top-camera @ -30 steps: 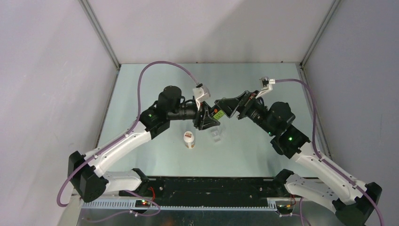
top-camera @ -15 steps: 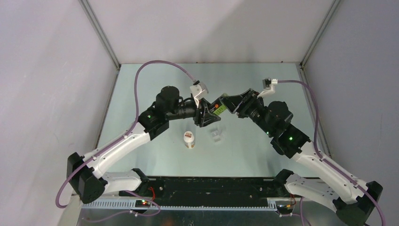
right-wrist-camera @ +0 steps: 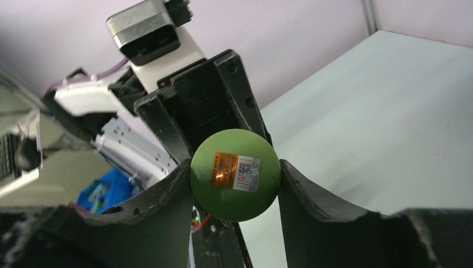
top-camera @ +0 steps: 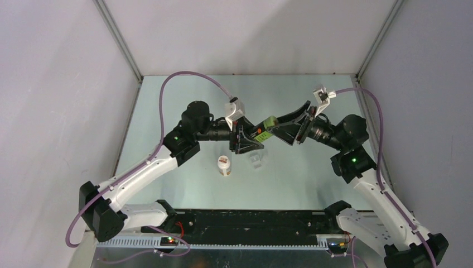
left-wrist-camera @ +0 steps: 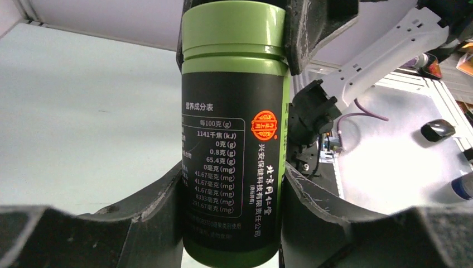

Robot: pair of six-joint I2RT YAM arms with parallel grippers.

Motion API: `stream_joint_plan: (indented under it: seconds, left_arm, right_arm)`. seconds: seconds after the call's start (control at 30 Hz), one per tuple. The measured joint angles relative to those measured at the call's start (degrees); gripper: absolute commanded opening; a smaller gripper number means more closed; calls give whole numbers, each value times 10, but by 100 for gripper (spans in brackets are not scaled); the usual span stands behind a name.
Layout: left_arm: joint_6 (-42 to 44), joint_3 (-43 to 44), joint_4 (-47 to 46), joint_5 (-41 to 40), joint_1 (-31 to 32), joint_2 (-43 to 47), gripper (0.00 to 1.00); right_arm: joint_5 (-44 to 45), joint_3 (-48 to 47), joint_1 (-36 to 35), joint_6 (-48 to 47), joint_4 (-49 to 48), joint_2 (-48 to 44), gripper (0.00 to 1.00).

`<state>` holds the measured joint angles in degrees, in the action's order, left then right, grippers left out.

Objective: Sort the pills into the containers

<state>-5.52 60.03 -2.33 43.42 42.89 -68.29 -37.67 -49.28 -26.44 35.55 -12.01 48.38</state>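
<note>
Step in hand, as I judged it: getting the cap [right-wrist-camera: 234,174] off the green bottle [left-wrist-camera: 233,139] so pills could go into the pill box [top-camera: 256,159]. No loose pills showed anywhere.

How to do it well, my judgement:
- Twist the cap around the bottle's own long axis. Any sideways pull would lever the bottle out of my other pincer.
- Hold the body firmly enough that it doesn't spin along with the cap.
- Tilt the neck up before the cap comes free. In the top view the bottle lay nearly level in the air, with the cap end toward 2 o'clock, so the contents could spill.
- Stay over the table [top-camera: 184,100], near the box.

My left pincer [left-wrist-camera: 231,192] was part-closed and clamped on the lower body of the bottle. One finger was pressed to the label at 9 o'clock and the other at 3 o'clock, with no gap showing.

My right pincer [right-wrist-camera: 234,180] was also about half spread and pinched the cap. In its wrist view the round green top sat between the two fingers, touching both at 9 and 3 o'clock. The sticker faced the camera.

Both grips were in the air, well above the table.

The pill box sat on the table at about 6 o'clock from the held bottle, untouched, and I couldn't tell what was in its compartments. A small white bottle [top-camera: 224,165] stood upright near it, at the box's 9 o'clock, apart from it.
</note>
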Motion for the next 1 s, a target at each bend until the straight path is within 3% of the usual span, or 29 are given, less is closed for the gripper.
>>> stream_joint_plan:
  seconds: [0.03,0.07,0.1,0.17,0.33,0.47,0.53,0.6,0.67,0.87,1.0]
  left_arm:
    - [1,0,0,6,0,1,0]
    - [2,0,2,9,0,2,0]
    - [4,0,2,7,0,3,0]
    - [11,0,8,2,0,7,0]
    - [21,0,21,-37,0,10,0]
    - [21,-5,21,-67,0,12,0]
    - [20,-12,20,-87,0,14,0]
    - [17,-17,18,-106,0,15,0]
    - [12,-22,9,-124,0,16,0]
    - [-2,-38,-2,-162,0,19,0]
    - [-7,-38,-2,-173,0,19,0]
  right_arm:
    - [-24,-1,7,-11,-6,2,47]
    - [-48,-4,13,-20,-10,6,70]
    - [-61,-9,17,-26,-10,10,85]
    - [-58,-23,18,-27,-4,17,97]
    - [80,-53,-27,6,26,9,97]
    - [224,-56,-93,45,71,3,89]
    - [286,-63,-110,74,111,5,82]
    - [328,-69,-117,100,141,11,69]
    - [354,-70,-121,118,161,18,64]
    - [372,-79,-121,155,181,47,61]
    - [367,-80,-121,163,176,58,68]
